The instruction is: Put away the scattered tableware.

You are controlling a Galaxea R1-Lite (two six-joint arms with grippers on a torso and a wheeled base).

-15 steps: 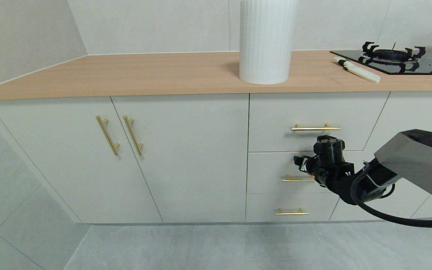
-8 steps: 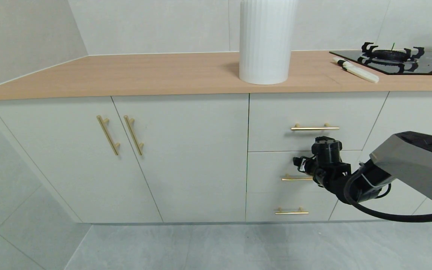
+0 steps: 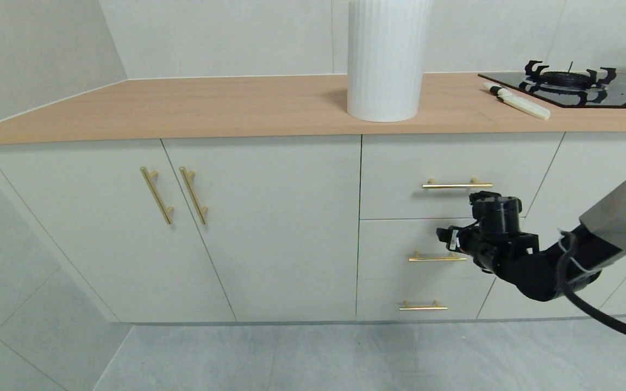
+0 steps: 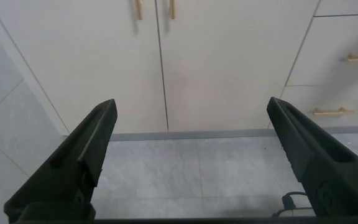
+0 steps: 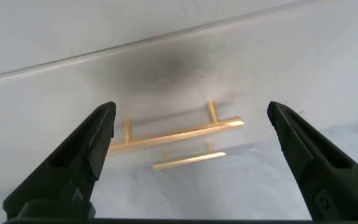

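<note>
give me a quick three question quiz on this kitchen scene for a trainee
1. True or false: the right gripper is shut on the middle drawer handle.
2. What lies on the counter beside the hob? A) a white utensil B) a red mug C) a stack of plates
3. How many handles sit one above another in the drawer column?

Key: 1. False: its fingers are open, not closed on the handle. 2. A. 3. Three.
</note>
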